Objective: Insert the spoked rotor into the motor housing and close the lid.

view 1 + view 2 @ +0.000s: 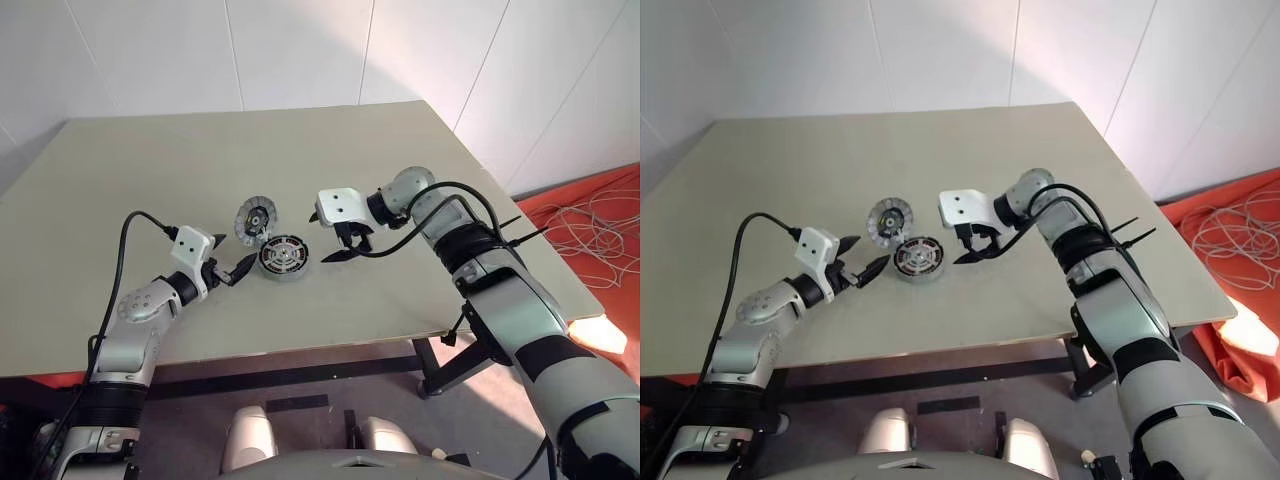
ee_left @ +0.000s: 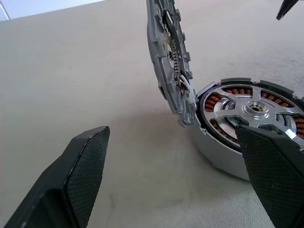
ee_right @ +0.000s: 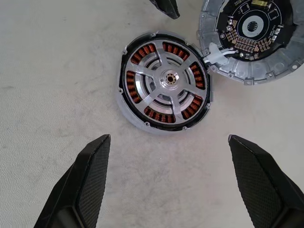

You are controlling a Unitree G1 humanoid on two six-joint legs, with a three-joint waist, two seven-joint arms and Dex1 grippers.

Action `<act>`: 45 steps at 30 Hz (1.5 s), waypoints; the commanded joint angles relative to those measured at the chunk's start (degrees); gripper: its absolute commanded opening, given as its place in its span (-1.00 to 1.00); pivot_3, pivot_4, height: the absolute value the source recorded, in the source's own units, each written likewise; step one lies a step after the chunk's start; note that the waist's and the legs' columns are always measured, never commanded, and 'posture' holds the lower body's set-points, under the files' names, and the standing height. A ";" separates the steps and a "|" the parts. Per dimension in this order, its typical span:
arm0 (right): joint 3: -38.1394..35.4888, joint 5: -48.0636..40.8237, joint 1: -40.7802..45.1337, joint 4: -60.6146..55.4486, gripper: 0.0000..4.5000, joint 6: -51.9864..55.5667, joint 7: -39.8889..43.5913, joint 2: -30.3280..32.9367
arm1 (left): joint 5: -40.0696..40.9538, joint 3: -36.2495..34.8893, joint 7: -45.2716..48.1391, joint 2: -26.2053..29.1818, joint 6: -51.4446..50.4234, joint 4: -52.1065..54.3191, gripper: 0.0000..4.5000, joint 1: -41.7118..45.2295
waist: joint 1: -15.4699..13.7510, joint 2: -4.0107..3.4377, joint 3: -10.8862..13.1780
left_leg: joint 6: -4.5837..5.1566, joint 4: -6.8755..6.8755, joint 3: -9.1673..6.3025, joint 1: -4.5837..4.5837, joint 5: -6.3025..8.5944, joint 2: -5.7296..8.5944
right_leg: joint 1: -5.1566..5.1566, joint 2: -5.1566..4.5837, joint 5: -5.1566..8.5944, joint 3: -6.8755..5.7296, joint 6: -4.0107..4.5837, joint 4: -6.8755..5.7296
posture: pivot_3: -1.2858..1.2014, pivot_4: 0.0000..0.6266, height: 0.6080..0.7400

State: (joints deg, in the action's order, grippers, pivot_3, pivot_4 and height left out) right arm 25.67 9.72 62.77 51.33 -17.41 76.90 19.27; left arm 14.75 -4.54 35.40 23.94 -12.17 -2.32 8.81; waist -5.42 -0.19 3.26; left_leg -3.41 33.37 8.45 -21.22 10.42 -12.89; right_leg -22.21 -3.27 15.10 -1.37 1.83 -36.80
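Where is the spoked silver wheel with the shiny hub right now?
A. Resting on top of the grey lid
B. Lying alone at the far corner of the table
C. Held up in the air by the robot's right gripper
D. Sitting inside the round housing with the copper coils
D: the spoked rotor sits inside the motor housing, copper windings showing between its spokes, while the lid stands open beside it.

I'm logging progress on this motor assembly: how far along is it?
Done: the spoked rotor sits inside the motor housing. In hand: nothing; the right gripper and the left gripper are open and empty. Left: the lid stands tilted up beside the housing, not yet closed.
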 commanded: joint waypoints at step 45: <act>7.48 16.87 7.16 14.52 0.42 -20.42 -5.65 -7.66 | -0.31 -0.34 -2.40 -0.58 -1.93 4.71 1.00 0.99 | 0.17 -0.03 0.02 | 0.04 0.04 0.01 -0.02 0.02 -0.03 | -0.04 0.01 -0.01 0.00 0.02 -0.04 | 0.03 -1.00 1.00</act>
State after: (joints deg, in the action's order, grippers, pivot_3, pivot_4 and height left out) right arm 33.47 26.89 68.85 66.54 -36.88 71.00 11.46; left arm 14.33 -4.31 33.21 23.16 -15.21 1.25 9.21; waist -5.25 -0.21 3.28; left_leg -3.37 33.41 8.46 -21.24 10.44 -12.93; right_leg -22.25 -3.26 15.09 -1.37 1.85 -36.85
